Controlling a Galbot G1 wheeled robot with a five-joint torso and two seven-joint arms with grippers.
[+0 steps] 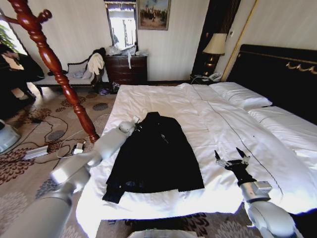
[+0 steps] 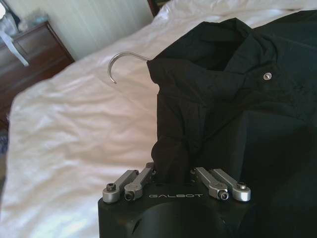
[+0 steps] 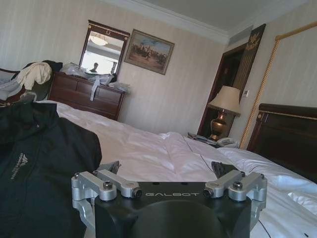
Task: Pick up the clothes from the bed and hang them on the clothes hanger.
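black limp long-sleeved jacket (image 1: 156, 158) lay partly on the white-sheeted bed (image 1: 237, 129), its collar end lifted. the left tool (image 2: 173, 171) gripped it near the collar; the right tool (image 1: 231, 157) hovered open, empty. lifting needed a firm pinch.

"GALBOT" is printed on the left gripper (image 2: 174, 174) body and the right gripper (image 3: 168, 171) body.
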